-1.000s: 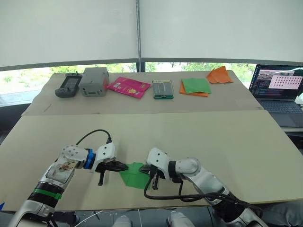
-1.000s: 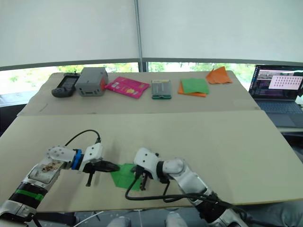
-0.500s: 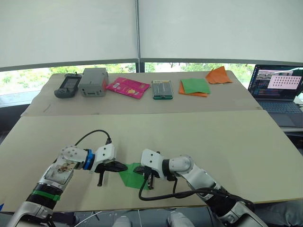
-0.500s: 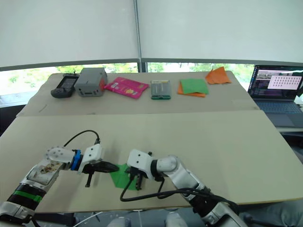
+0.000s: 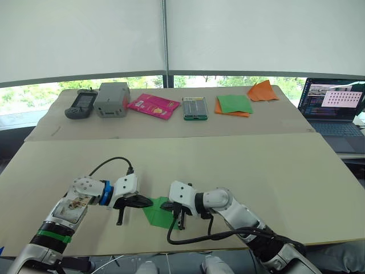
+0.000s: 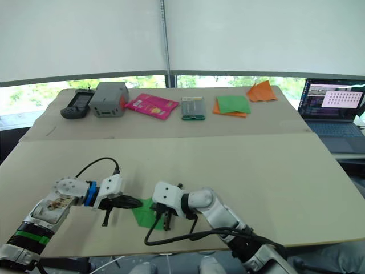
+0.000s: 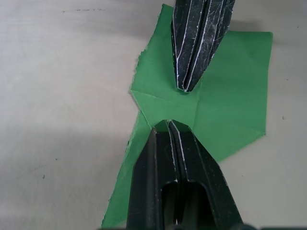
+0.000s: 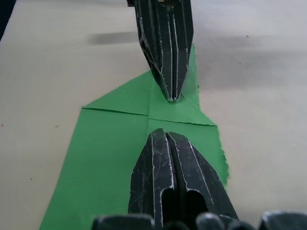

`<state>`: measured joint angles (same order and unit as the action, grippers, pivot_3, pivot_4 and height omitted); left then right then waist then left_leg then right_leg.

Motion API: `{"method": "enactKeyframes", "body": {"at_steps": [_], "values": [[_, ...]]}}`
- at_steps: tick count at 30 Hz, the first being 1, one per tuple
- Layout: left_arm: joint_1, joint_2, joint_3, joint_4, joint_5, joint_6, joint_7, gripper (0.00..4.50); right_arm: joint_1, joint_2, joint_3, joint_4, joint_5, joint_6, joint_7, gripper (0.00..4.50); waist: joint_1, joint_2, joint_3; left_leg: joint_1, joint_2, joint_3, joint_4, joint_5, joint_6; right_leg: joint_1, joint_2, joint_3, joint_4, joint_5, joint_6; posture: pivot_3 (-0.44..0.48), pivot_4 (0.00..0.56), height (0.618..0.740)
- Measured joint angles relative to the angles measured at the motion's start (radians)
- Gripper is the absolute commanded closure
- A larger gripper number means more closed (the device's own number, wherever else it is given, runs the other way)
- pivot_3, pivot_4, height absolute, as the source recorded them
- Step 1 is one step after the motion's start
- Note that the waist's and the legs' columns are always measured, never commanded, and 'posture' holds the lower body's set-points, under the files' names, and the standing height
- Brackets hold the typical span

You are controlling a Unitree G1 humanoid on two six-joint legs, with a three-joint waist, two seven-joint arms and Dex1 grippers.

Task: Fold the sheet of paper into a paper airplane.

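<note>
Bright green sheet of paper [image 5: 157, 212] flat on the table [image 5: 256, 171] near its front edge, creased, with 2 folded corners forming a point. Left gripper [image 7: 169, 125] and right gripper [image 8: 162, 135] tip to tip over the sheet's centre crease, each with fingers pressed together, pinning the paper rather than clasping it. Along the far edge, well apart: black handheld device [image 5: 82, 103], grey box [image 5: 112, 98], pink packet [image 5: 154, 105], small green-edged case [image 5: 195, 107], green sheet on orange paper [image 5: 234, 105], crumpled orange paper [image 5: 263, 90]. Open laptop [image 5: 335, 106] beyond the right edge. Black cable [image 5: 111, 162] looping over the left wrist.
</note>
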<state>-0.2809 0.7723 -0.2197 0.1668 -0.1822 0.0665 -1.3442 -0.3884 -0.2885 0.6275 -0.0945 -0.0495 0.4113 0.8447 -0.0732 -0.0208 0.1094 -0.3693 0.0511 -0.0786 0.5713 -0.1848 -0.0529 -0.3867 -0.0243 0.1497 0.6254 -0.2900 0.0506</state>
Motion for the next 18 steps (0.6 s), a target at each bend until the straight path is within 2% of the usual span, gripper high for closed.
{"method": "enactKeyframes", "body": {"at_steps": [18], "values": [[0.002, 0.010, 0.000, 0.002, 0.001, 0.000, 0.002, 4.46, 0.014, -0.030, 0.012, -0.026, -0.016, 0.031, 0.008, 4.50, 0.006, 0.003, -0.003, 0.000, 0.000, 0.000, 0.000, -0.001, -0.002, 0.000, -0.001, 0.000, 0.000, -0.002, 0.000, 0.000, 0.150, 0.740]]}}
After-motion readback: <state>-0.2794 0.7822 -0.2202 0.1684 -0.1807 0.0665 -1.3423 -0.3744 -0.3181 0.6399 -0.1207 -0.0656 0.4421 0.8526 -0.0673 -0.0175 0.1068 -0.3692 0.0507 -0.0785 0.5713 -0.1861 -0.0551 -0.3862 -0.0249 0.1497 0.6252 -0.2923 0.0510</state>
